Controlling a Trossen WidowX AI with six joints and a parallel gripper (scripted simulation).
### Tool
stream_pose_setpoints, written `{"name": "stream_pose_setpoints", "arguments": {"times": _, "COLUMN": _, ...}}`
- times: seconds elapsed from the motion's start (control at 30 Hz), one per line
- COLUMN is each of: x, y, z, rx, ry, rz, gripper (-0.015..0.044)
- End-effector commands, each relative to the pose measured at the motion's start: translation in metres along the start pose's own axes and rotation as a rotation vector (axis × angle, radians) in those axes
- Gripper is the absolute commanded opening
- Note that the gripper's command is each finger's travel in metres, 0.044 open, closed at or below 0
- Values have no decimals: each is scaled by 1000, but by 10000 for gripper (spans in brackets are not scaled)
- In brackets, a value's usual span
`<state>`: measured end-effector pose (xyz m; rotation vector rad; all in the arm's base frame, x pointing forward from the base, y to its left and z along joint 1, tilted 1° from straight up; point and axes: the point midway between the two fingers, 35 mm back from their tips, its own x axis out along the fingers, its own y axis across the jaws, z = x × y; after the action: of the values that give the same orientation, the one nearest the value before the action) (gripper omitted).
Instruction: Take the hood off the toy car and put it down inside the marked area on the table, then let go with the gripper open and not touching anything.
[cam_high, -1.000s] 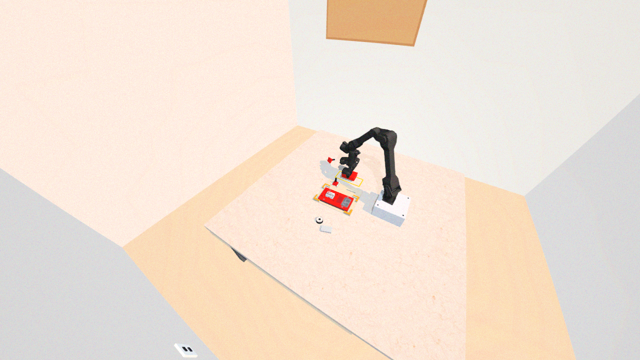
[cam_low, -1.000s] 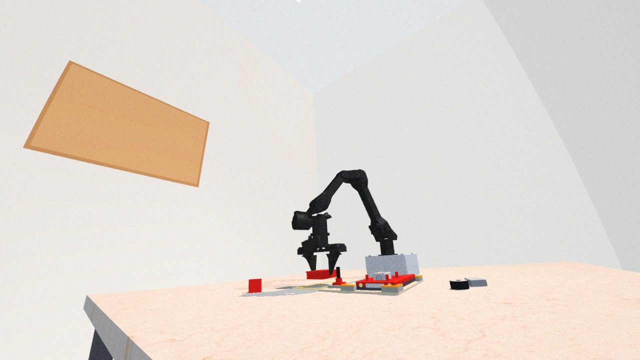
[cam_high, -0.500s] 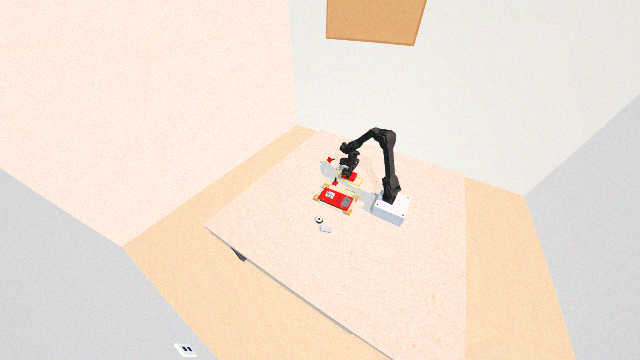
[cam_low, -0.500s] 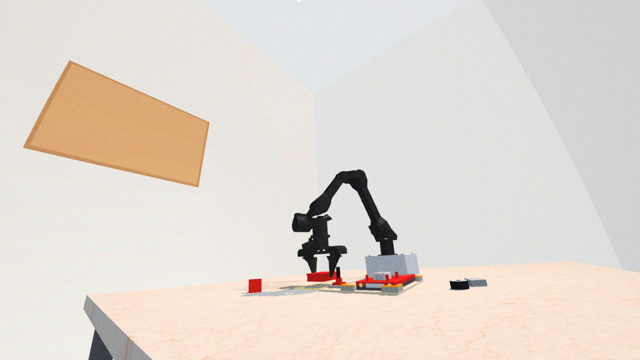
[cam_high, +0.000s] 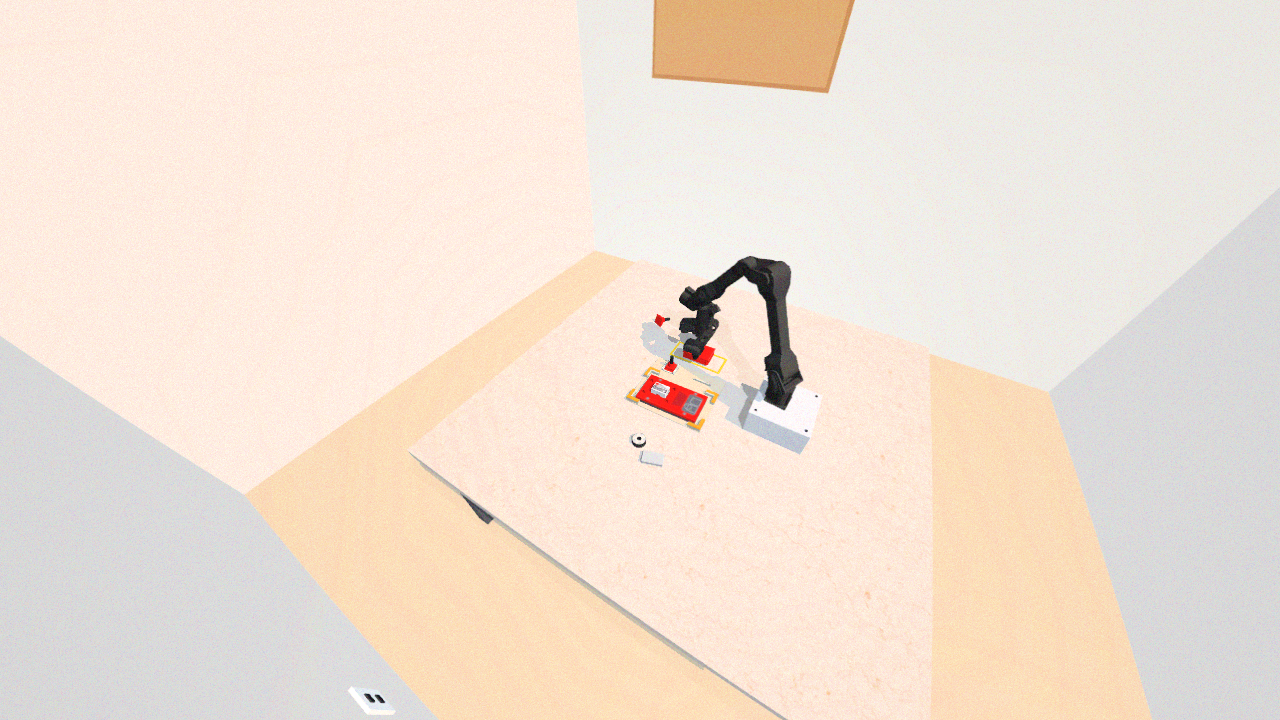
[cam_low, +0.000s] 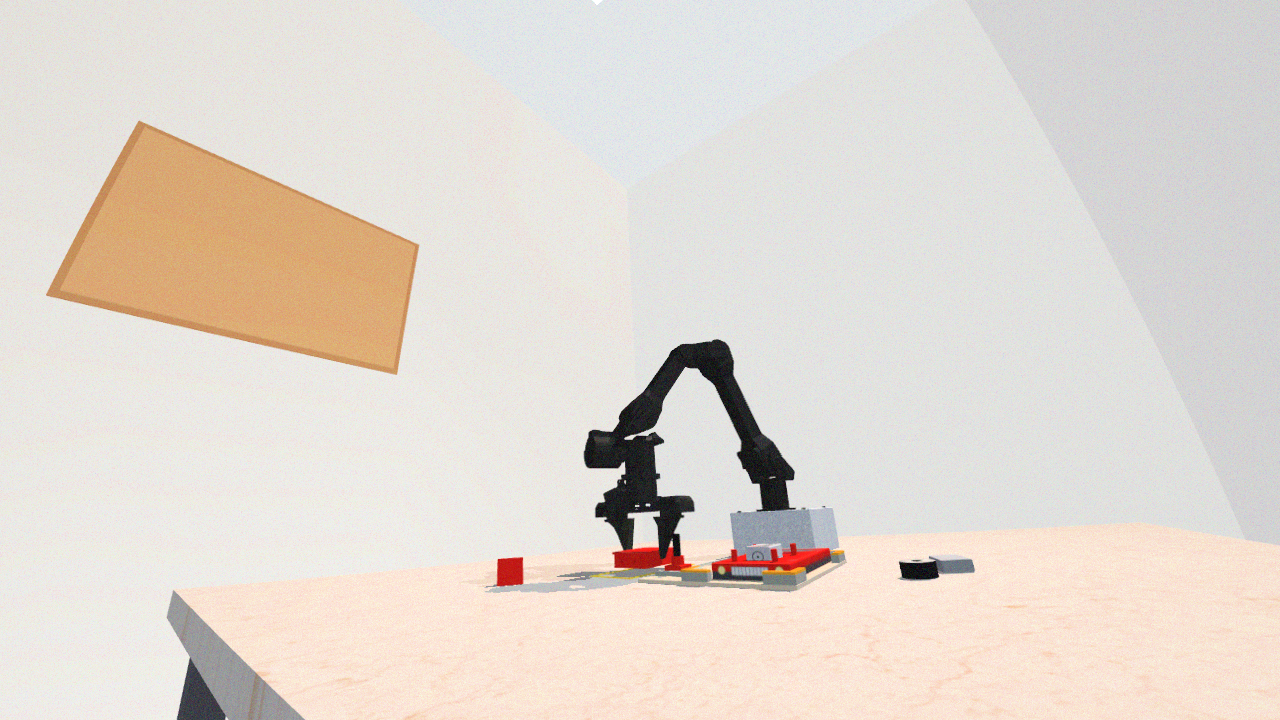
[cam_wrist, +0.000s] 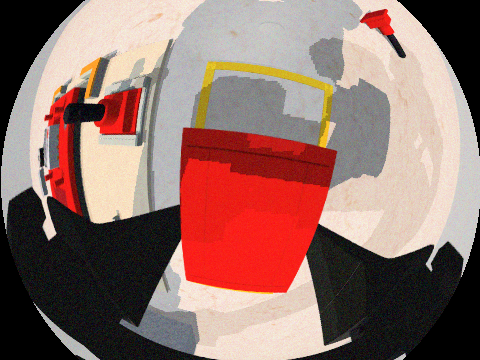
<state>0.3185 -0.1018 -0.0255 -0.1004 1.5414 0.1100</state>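
Note:
The red hood (cam_high: 705, 355) (cam_low: 637, 559) (cam_wrist: 250, 225) is between the two black fingers of my gripper (cam_low: 646, 552) (cam_wrist: 247, 221), which is shut on it. The hood is low over the table, at the marked area; whether its underside touches the table I cannot tell. The marked area's yellow outline (cam_high: 723, 365) (cam_wrist: 267, 71) shows beyond the hood's far edge in the wrist view; the rest is hidden under the hood. The red toy car (cam_high: 675, 405) (cam_low: 801, 561) (cam_wrist: 65, 195) sits without its hood between orange-topped corner blocks, beside the marked area.
A red piece with an upright black peg (cam_high: 671, 365) (cam_wrist: 120, 112) stands between the car and marked area. Another red piece (cam_high: 660, 319) (cam_low: 510, 571) (cam_wrist: 380, 21) lies beyond. A black wheel (cam_high: 638, 439) (cam_low: 918, 569) and grey block (cam_high: 652, 458) (cam_low: 954, 564) lie past the car.

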Motion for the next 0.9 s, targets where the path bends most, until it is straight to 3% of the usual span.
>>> {"name": "stream_pose_setpoints", "arguments": {"times": 0.0, "x": 2, "y": 0, "z": 0, "rx": -2, "ry": 1, "rz": -3, "gripper": 0}}
{"name": "stream_pose_setpoints", "arguments": {"times": 0.4, "x": 8, "y": 0, "z": 0, "rx": -2, "ry": 1, "rz": -3, "gripper": 0}}
{"name": "stream_pose_setpoints", "arguments": {"times": 0.87, "x": 6, "y": 0, "z": 0, "rx": 0, "ry": 0, "rz": 0, "gripper": 368}}
